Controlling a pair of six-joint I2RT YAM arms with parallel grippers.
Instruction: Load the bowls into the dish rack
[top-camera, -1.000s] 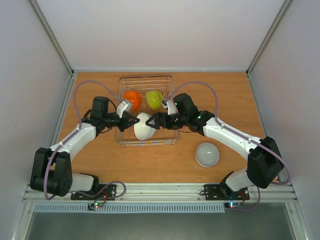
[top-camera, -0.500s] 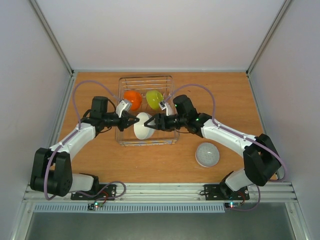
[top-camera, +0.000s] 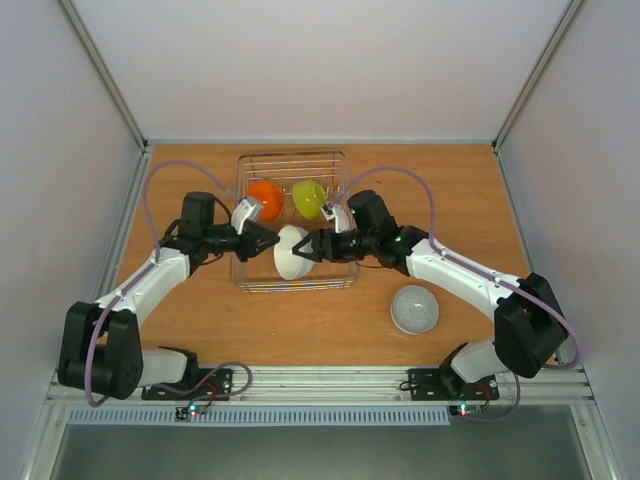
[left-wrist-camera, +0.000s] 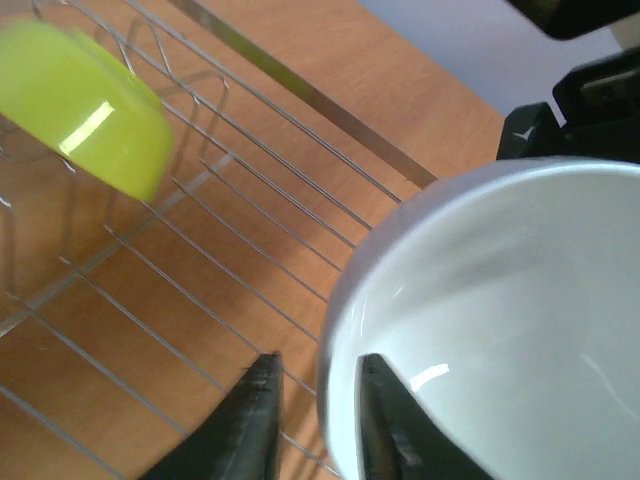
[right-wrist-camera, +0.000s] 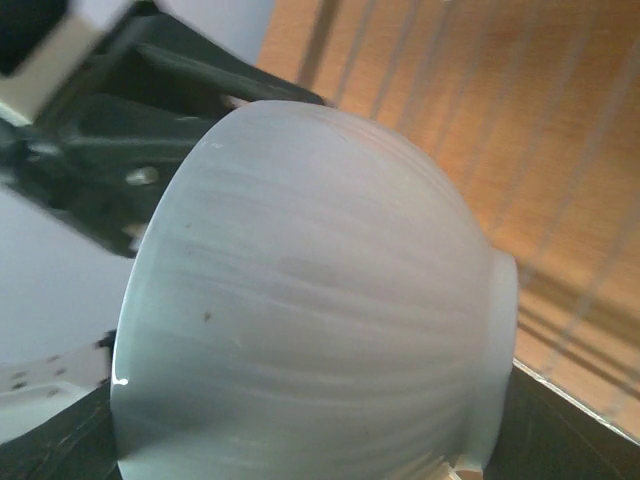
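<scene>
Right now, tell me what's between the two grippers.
The white bowl, tipped on its side over the rack. The left gripper straddles its rim and the right gripper spans its body. The top view shows it, and both wrist views agree.

The white bowl (left-wrist-camera: 500, 330) is glossy, smooth glazed ceramic, faintly streaked outside. The rack (left-wrist-camera: 300, 92) is thin shiny metal wire. The lime bowl (left-wrist-camera: 85, 110) gleams. The table (top-camera: 300, 320) is matt wood grain. My left fingers (left-wrist-camera: 258, 425) are dull black plastic.
</scene>
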